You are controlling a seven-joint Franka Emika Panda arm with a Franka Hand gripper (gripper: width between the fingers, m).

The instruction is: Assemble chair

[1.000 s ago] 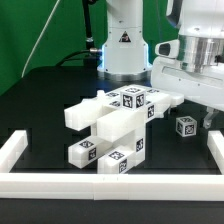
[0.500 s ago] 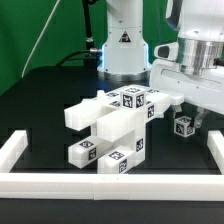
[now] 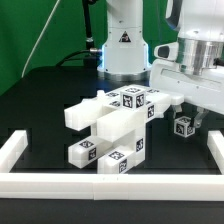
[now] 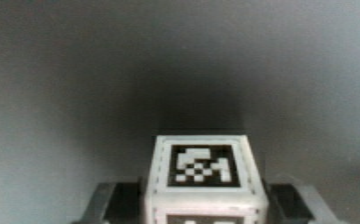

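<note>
White tagged block clamped in gripper, chair stack beside it (apart), border rails around.

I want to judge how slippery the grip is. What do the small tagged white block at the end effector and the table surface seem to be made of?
Small tagged white block: probably matte plastic, evenly white with no glare. Black table surface: dark, dull, possibly a coated board or mat; the material is unclear.

Chair: white tagged blocks, partly joined, mid-table; small tagged block apart, prob. upright.
</note>
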